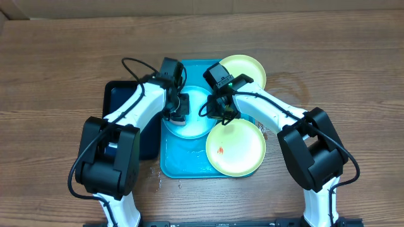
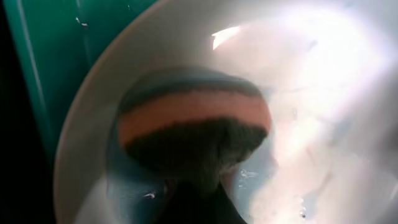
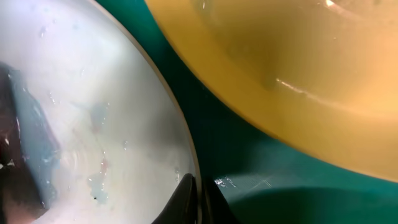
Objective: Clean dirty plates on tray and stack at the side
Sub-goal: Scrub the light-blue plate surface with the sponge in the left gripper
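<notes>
Though wet, three plates (image 1: 237,150), one tray (image 1: 183,165), one sponge (image 2: 193,124).

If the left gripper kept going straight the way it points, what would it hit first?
The light blue plate: the sponge held by the left gripper seems to press on it, the tray beneath.

Robotics lab: robot arms (image 1: 136,110), wooden table (image 1: 57,63)

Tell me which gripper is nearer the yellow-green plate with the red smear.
Right. The right gripper sits just past the far rim of the smeared plate; the left gripper is farther off, over the light blue plate, holding a sponge.
</notes>
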{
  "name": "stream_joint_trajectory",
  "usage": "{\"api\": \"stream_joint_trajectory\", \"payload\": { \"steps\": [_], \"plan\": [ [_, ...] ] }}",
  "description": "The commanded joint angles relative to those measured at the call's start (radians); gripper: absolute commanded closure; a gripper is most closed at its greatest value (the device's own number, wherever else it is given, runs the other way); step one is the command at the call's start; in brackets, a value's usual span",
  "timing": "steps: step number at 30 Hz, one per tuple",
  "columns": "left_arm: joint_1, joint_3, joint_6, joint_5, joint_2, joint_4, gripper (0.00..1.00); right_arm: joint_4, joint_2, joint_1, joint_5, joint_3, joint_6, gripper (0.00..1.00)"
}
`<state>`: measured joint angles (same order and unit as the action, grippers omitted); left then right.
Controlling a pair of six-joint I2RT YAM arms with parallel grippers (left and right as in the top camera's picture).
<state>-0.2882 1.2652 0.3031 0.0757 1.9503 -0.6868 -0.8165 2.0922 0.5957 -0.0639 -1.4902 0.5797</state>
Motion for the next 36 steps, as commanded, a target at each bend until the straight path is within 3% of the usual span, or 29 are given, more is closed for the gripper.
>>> {"api": "stream_joint_trajectory", "payload": {
  "steps": [1, 9, 12, 19, 24, 27, 28, 31, 36],
  "plan": [
    [-0.009, -0.08, 0.046, 0.082, 0.017, 0.05, 0.96, -0.003, -0.001, 0.006, -0.009, 0.003, -0.007, 0.95],
    [-0.009, -0.089, 0.047, 0.404, 0.018, 0.142, 0.96, -0.003, -0.001, 0.006, -0.01, 0.003, -0.007, 0.95],
    [-0.008, -0.083, 0.086, 0.447, 0.018, 0.201, 0.96, -0.003, -0.001, 0.006, -0.013, 0.003, -0.007, 0.95],
    [0.003, 0.063, 0.09, 0.399, 0.017, 0.1, 0.96, -0.004, -0.001, 0.006, -0.013, 0.003, -0.007, 0.95],
    [-0.002, 0.173, 0.085, 0.243, 0.017, -0.051, 0.96, -0.004, -0.001, 0.006, -0.021, 0.003, -0.007, 0.95],
    [-0.005, 0.177, 0.066, 0.149, 0.017, -0.106, 0.96, -0.004, -0.001, 0.006, -0.02, 0.003, -0.007, 0.95],
    [-0.007, 0.175, 0.062, 0.108, 0.017, -0.127, 0.96, -0.004, -0.001, 0.006, -0.02, 0.003, -0.007, 0.89],
    [-0.016, 0.163, 0.059, -0.013, 0.017, -0.178, 0.96, -0.003, -0.001, 0.006, -0.02, 0.003, -0.007, 0.86],
    [-0.029, 0.096, 0.057, -0.073, 0.018, -0.165, 0.96, -0.003, -0.001, 0.006, -0.02, 0.003, -0.007, 0.86]
  ]
}}
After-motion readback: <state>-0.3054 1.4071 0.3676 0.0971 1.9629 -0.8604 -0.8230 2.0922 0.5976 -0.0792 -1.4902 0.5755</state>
